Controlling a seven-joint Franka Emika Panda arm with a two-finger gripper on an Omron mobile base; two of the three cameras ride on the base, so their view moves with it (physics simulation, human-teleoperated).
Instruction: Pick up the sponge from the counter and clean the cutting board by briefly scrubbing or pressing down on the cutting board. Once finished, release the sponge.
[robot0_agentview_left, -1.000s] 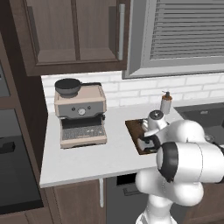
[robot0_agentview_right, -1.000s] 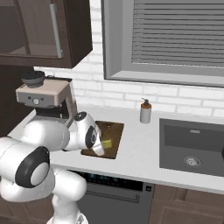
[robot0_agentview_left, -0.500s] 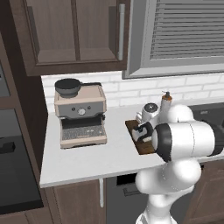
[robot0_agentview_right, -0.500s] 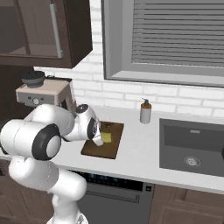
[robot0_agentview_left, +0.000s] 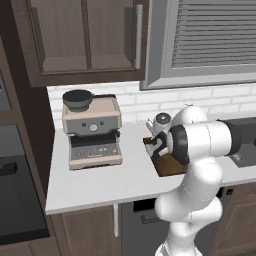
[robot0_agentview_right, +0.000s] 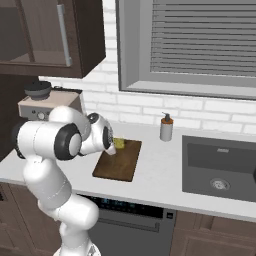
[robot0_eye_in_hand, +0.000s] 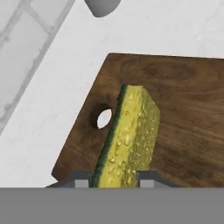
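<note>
Behind everything ran white brick tiling under a shuttered window, with dark brown cabinets above and below. Below that spread the smooth pale counter (robot0_agentview_right: 165, 172), holding a beige coffee machine (robot0_agentview_left: 92, 132) at nine o'clock of my work and a dark sink basin (robot0_agentview_right: 220, 167) at three o'clock. Between them lay the flat dark brown wooden cutting board (robot0_eye_in_hand: 183, 109), its round hanging hole toward the wall. A small grey soap bottle (robot0_agentview_right: 166, 128) stood beyond it at one o'clock.

My gripper (robot0_eye_in_hand: 116, 183) sat over the board with the yellow-green sponge (robot0_eye_in_hand: 131, 135), dark green layer on one flank, standing on edge between my fingertips (robot0_eye_in_hand: 146, 181). My jaws flanked it closely, but I could not tell whether they pinched it or had let go.

I judged the pickup done and the sponge brought onto the board; scrubbing looked still under way, leaving the rest of it, then the release and withdrawal.

Bare wood lay open at three o'clock; the board's edge and bare counter were near at nine. Upward was free.
</note>
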